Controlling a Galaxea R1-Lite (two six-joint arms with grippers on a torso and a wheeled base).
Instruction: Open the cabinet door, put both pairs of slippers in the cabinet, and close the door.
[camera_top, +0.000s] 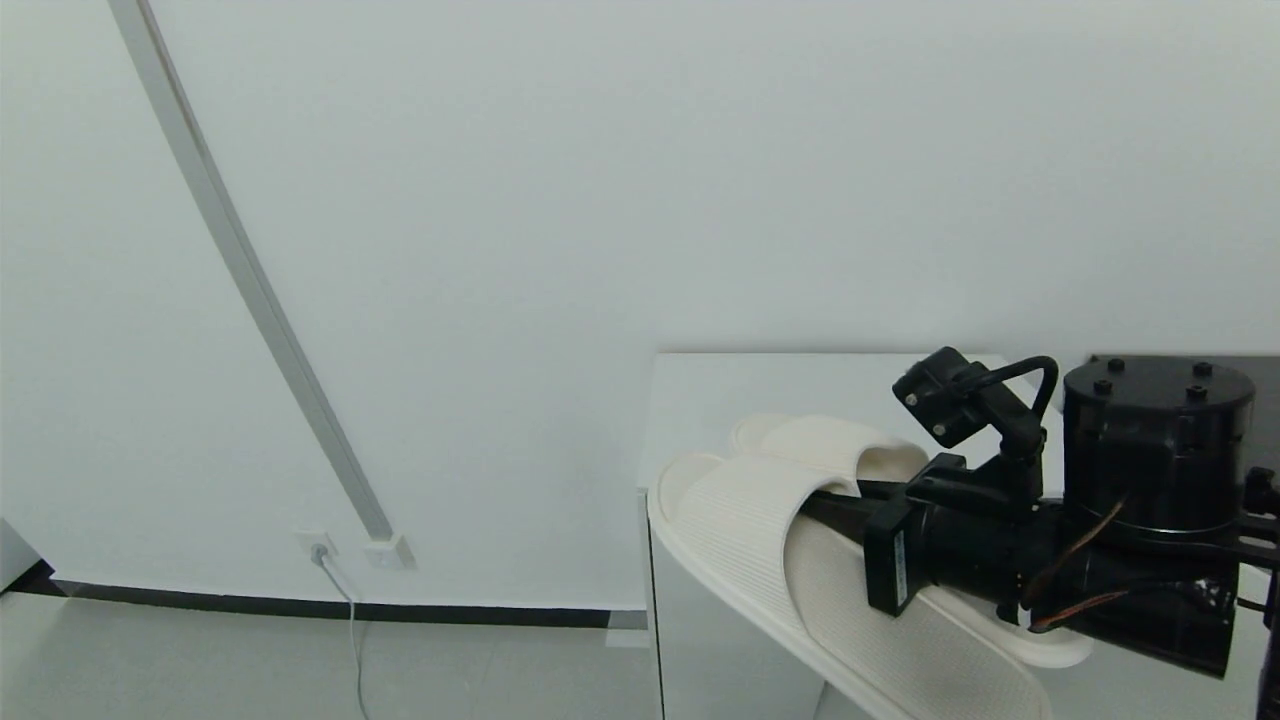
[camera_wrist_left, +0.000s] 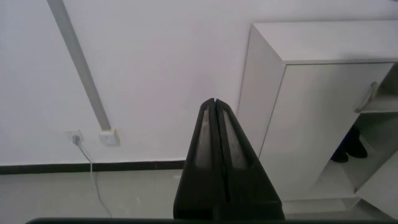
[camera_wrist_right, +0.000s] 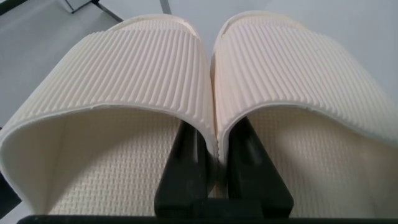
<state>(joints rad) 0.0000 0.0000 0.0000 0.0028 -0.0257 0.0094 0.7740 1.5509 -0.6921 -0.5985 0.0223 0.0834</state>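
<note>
**Right gripper (camera_wrist_right: 214, 165) pinches a slipper pair**

Its two fingers sit one inside each of the cream ribbed slippers (camera_wrist_right: 149, 74), narrowed down to clamp their touching inner walls together. The pair is held off the floor, toes pointing away from the arm, in front of the top corner of the white cabinet (camera_wrist_left: 311, 124). The left gripper (camera_wrist_left: 215, 124) is closed on nothing, facing the wall (camera_wrist_left: 155, 74) beside the cabinet, whose interior shows open at one side.
</note>
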